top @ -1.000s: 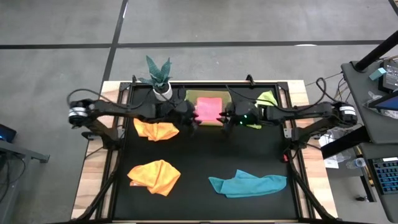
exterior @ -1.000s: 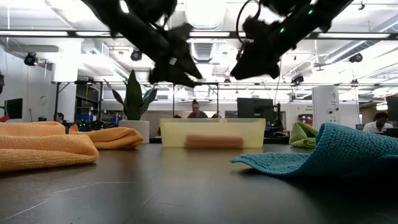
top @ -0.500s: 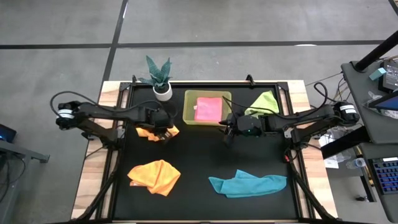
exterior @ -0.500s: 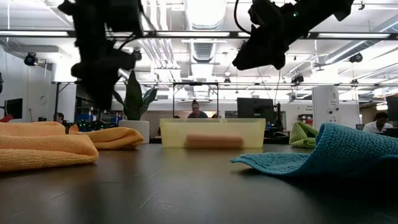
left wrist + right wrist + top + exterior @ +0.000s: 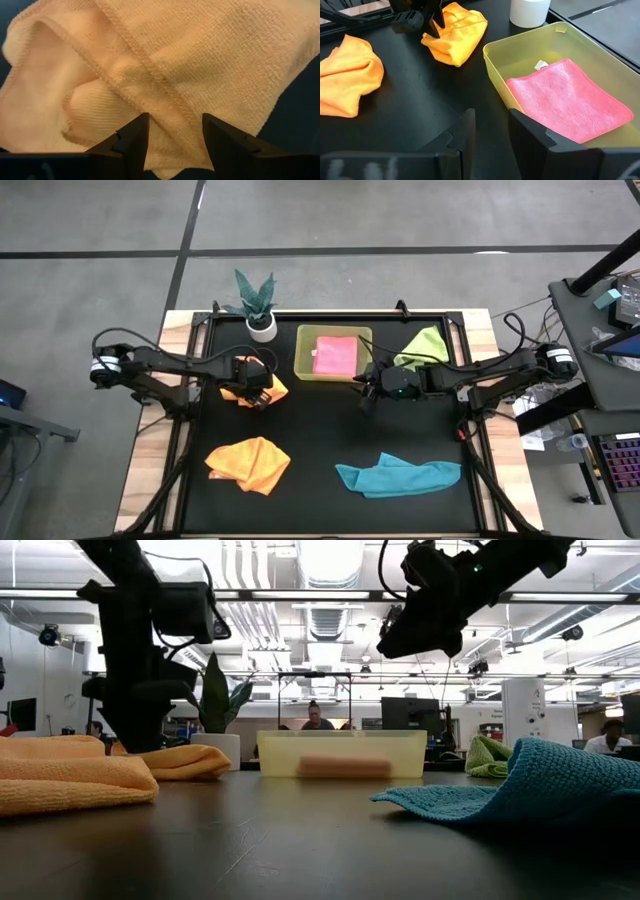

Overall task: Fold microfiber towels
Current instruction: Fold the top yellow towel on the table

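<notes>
My left gripper (image 5: 254,393) points down, open, over the far orange-yellow towel (image 5: 268,388), which lies crumpled on the black mat at the far left. In the left wrist view a hemmed edge (image 5: 150,75) of it runs between the fingers. My right gripper (image 5: 492,125) hangs open by a narrow gap, holding nothing, above the mat just near of the bin (image 5: 303,360). The folded pink towel (image 5: 335,354) lies in the bin. A second orange-yellow towel (image 5: 248,462), a teal one (image 5: 398,474) and a lime green one (image 5: 425,343) lie crumpled on the mat. My left gripper comes at the far orange-yellow towel (image 5: 165,60) from above with its fingertips (image 5: 132,137) on either side of a raised fold. I cannot tell whether they touch the cloth.
A potted plant (image 5: 260,320) stands at the far edge, left of the bin. The black frame's rails (image 5: 195,420) run along both sides of the mat. Bare mat lies in the middle between the towels.
My left gripper has swung away from the bin toward the table's left, gone down and tipped to point down over the far orange-yellow towel. My right gripper has drawn back a little from the bin toward the near edge. The towels have not moved.
</notes>
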Robot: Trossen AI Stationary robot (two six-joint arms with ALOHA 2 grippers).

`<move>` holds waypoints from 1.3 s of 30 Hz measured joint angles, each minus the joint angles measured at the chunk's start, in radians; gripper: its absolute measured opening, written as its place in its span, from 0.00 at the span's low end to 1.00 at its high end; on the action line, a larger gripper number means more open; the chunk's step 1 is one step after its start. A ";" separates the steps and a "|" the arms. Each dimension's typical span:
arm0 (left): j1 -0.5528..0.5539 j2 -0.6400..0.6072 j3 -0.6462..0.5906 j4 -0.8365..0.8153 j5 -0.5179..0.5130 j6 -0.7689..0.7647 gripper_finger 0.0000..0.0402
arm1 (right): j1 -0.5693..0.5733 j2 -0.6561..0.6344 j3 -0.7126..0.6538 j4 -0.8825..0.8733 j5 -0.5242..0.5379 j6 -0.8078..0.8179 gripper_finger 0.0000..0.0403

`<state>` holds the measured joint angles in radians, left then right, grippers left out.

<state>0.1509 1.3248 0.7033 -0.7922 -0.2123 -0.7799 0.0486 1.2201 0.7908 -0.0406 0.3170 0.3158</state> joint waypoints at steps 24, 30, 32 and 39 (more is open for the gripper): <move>-0.020 -0.038 0.085 0.025 -0.030 0.084 0.00 | 0.006 0.000 -0.010 -0.001 -0.001 -0.001 0.24; -0.032 -0.098 0.113 -0.024 -0.015 0.016 0.00 | 0.006 0.000 -0.010 -0.006 -0.001 0.007 0.24; -0.031 -0.099 0.084 -0.039 -0.016 -0.018 0.01 | 0.007 0.000 -0.010 -0.007 -0.001 0.007 0.25; -0.013 -0.093 -0.024 -0.016 -0.032 -0.080 0.19 | 0.008 0.000 -0.011 -0.007 -0.001 0.005 0.24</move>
<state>0.1380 1.2316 0.6796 -0.8086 -0.2445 -0.8598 0.0570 1.2205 0.7799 -0.0475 0.3156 0.3206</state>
